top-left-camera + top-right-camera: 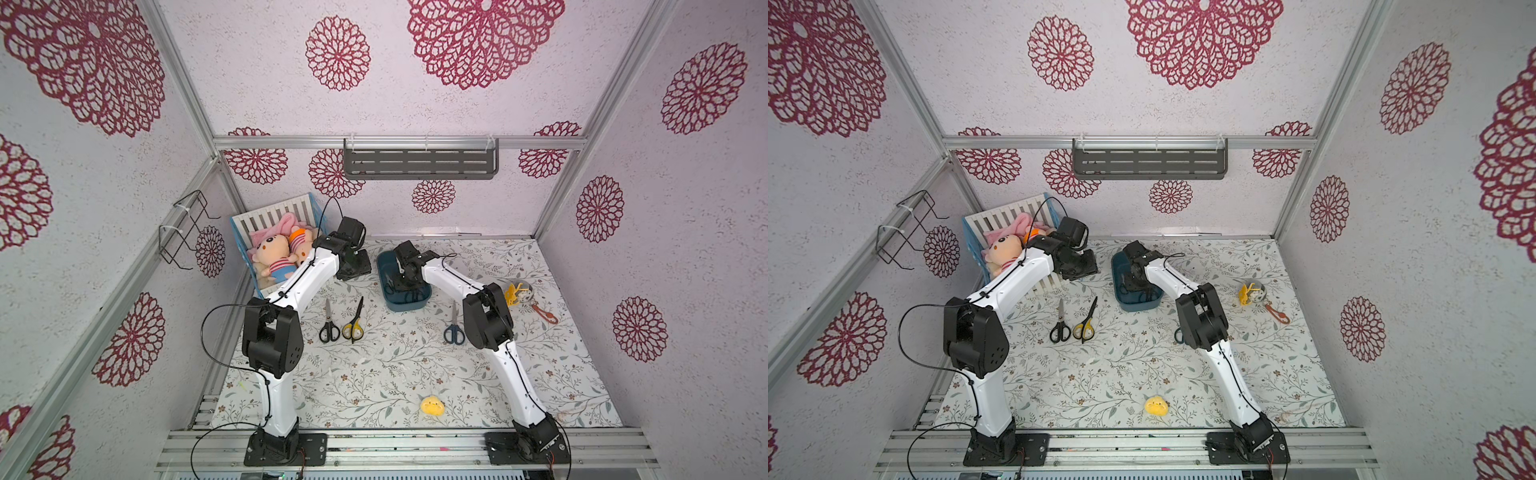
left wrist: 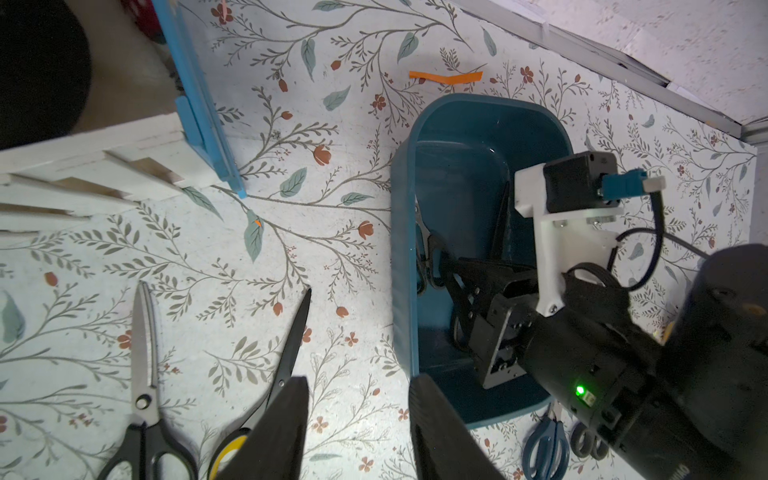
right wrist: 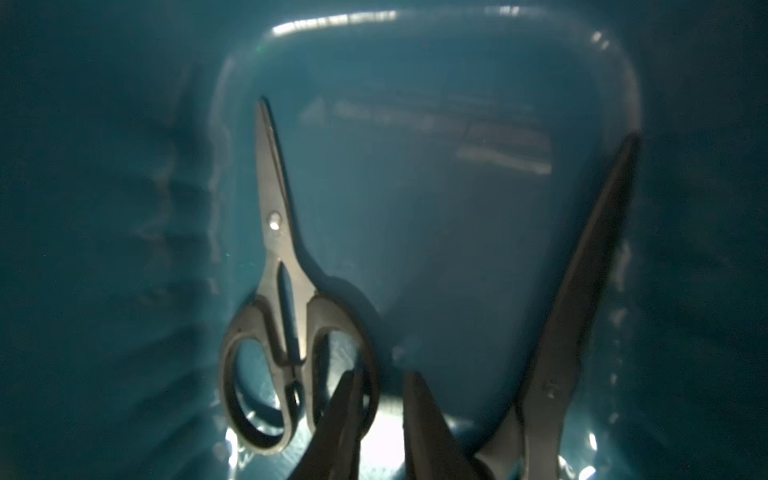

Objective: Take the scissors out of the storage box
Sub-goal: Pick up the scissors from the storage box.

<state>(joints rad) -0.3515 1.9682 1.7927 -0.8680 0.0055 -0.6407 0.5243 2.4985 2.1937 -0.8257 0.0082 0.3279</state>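
Okay, my right gripper [image 3: 384, 415] sits down inside the storage box [image 3: 436, 249], jaws slightly parted, gripping nothing. The small scissors [image 3: 276, 249] lie lengthwise along one long wall, handle loops just beside the jaws, blades toward the far end. Outside, my left gripper [image 2: 357, 424] hangs open.

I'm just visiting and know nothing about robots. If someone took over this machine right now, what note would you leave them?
Left tool: open, empty, over the table beside the storage box.
Right tool: down inside the box, jaws slightly apart, by the handle loop of the smaller scissors; nothing gripped that I can see.
Done: four pairs lie on the table: black-handled pair, yellow-and-black pair, dark-blue pair, and a dark-handled pair beside the blue one.
To do: two pairs remain in the box, the smaller scissors and a larger pair along its side.
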